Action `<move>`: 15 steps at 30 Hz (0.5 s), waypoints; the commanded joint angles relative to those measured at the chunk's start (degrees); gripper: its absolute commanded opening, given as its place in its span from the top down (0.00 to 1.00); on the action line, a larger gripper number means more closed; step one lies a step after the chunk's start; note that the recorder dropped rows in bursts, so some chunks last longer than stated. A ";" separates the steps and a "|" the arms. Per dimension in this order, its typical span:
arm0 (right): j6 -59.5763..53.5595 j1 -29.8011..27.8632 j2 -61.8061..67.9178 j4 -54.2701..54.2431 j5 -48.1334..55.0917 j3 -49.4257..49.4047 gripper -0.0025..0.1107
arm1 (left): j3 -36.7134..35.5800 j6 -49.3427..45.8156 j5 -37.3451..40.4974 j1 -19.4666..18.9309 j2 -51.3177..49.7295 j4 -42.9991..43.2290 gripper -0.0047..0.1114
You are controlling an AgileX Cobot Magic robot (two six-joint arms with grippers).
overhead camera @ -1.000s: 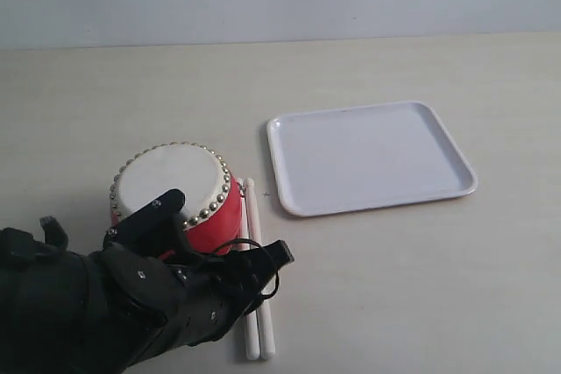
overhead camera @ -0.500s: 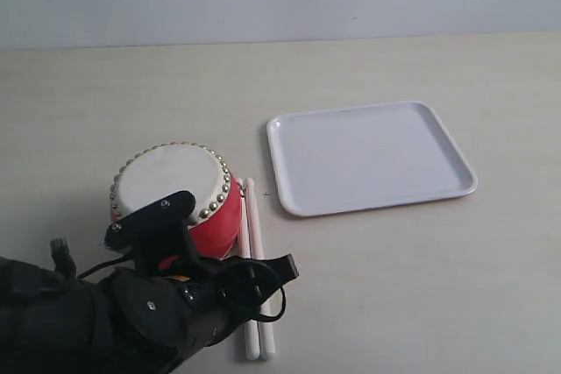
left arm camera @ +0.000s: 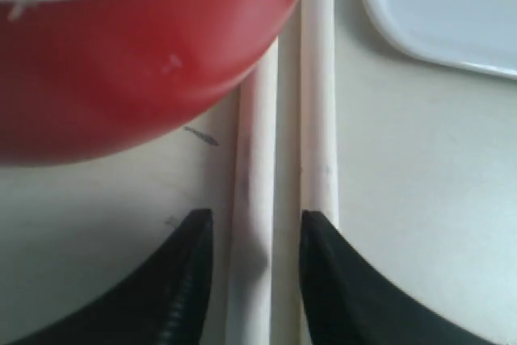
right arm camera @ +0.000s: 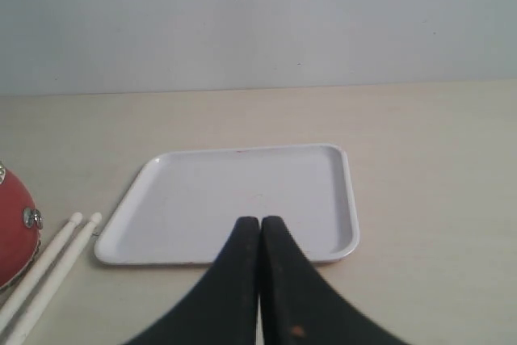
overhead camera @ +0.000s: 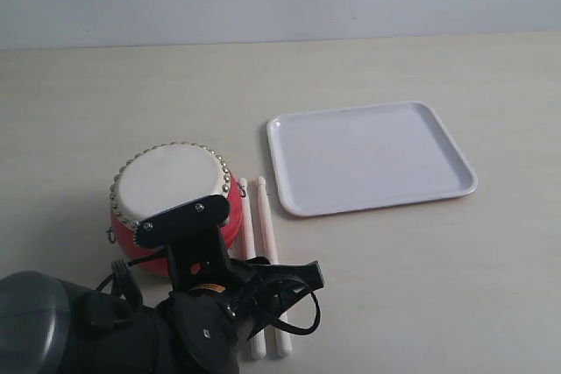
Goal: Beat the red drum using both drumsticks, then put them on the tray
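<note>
Black left end effector (left arm camera: pixel 256 220), silver screws (overhead camera: pixel 200 207), looped cables (overhead camera: pixel 296 302)

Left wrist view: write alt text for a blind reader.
The open left claw straddles the drumstick nearer the red drum; the second drumstick lies parallel alongside, passing behind one claw finger. The white tray shows a corner beside the sticks.

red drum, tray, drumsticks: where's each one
red drum (overhead camera: pixel 168 179): exterior view, middle of its skin top
tray (overhead camera: pixel 368 157): exterior view, bare middle
drumsticks (overhead camera: pixel 266 221): exterior view, shaft of the stick nearer the tray
</note>
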State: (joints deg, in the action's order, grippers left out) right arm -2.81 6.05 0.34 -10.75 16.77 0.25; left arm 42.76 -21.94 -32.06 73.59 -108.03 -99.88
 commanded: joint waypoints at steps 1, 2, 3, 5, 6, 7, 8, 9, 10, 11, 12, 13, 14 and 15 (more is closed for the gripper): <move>-0.13 -0.37 -0.34 0.11 -0.35 -0.25 0.98 | -0.08 0.44 -1.29 0.33 0.32 -0.06 0.65; -0.13 -0.37 -0.34 0.11 -0.35 -0.25 0.98 | -0.08 0.44 -1.29 0.33 0.32 -0.06 0.65; -0.13 -0.37 -0.34 0.11 -0.35 -0.25 0.98 | -0.08 0.44 -1.17 0.33 0.32 -0.06 0.65; -0.13 -0.37 -0.34 0.11 -0.35 -0.25 0.98 | -0.08 0.05 -0.68 0.33 0.32 -0.06 0.65; -0.13 -0.37 -0.34 0.11 -0.35 -0.25 0.98 | -0.08 0.07 -0.45 0.33 0.32 -0.06 0.65; -0.13 -0.37 -0.34 0.11 -0.35 -0.25 0.98 | -0.08 0.07 -0.19 0.33 0.32 -0.06 0.65; -0.13 -0.37 -0.34 0.11 -0.35 -0.25 0.98 | -0.08 0.07 -0.21 0.33 0.32 -0.06 0.65; -0.13 -0.37 -0.34 0.11 -0.35 -0.25 0.98 | -0.08 -0.05 0.22 0.33 0.32 -0.06 0.65; -0.13 -0.37 -0.34 0.11 -0.35 -0.25 0.98 | -0.08 -0.17 0.23 0.33 0.32 -0.06 0.65; -0.13 -0.37 -0.34 0.11 -0.35 -0.25 0.98 | -0.29 -0.18 0.36 0.33 0.20 -0.06 0.65; -0.13 -0.37 -0.34 0.11 -0.35 -0.25 0.98 | -0.41 -0.18 0.40 0.60 -0.09 -0.06 0.65; -0.13 -0.37 -0.34 0.11 -0.35 -0.25 0.98 | -0.67 0.04 0.40 0.69 -0.30 -0.06 0.65; -0.13 -0.37 -0.34 0.11 -0.35 -0.25 0.98 | -0.89 0.02 0.40 0.83 -0.64 -0.06 0.65; -0.13 -0.37 -0.34 0.11 -0.35 -0.25 0.98 | -0.88 0.02 0.18 0.83 -0.65 -0.06 0.65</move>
State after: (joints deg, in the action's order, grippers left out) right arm -2.81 6.05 0.34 -10.75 16.77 0.25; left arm 42.56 -21.94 -31.81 73.92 -108.15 -99.88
